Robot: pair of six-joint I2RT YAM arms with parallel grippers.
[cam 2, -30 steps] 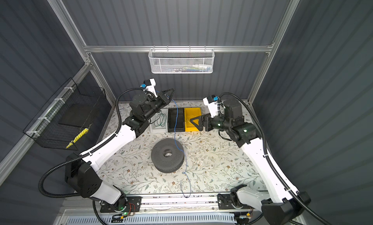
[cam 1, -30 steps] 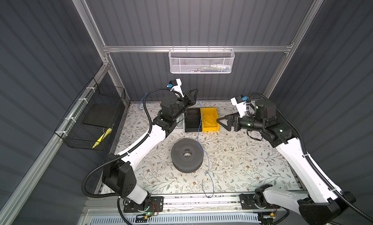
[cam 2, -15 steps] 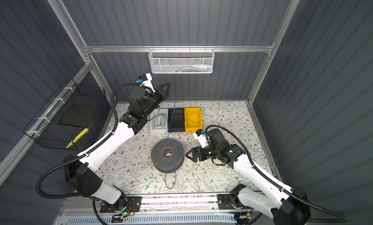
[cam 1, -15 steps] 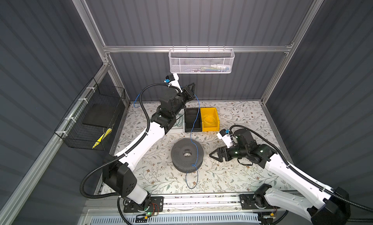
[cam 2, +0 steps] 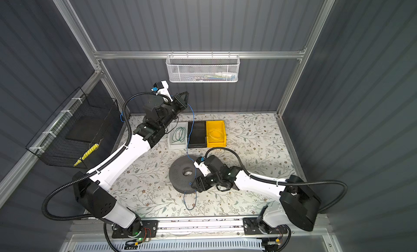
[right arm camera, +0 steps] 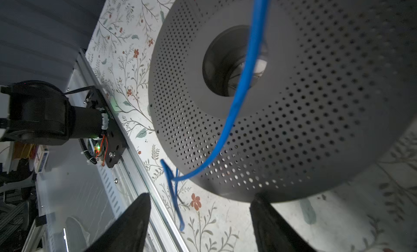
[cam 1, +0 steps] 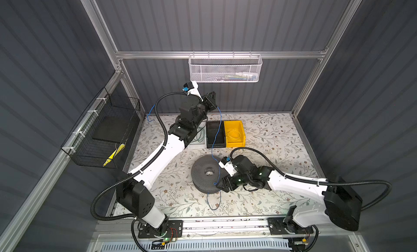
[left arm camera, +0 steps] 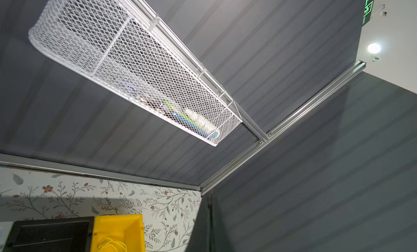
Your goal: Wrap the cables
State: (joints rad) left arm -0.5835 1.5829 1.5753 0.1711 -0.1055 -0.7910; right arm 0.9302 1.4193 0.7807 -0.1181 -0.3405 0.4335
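Pinching the blue wire (right arm camera: 248, 65) in the clenched left end effector (cam 1: 212, 96), up high by the back wall (cam 1: 259, 97). Trailing down from there past the black bin (cam 1: 209, 138), draping over the dark perforated spool (cam 1: 199, 180) in the middle of the table (cam 1: 270, 138), then looping loose on the table in front. Bracketing that strand at the spool's front edge with the right end effector (right arm camera: 200, 197), fingers (right arm camera: 135, 217) partly open and closing around it, not yet gripping. Judging the wire light, thin, springy and slick: likely sliding or uncoiling whenever slack. Favouring a firm pinch just beyond the spool's rim, keeping tension against the high end.
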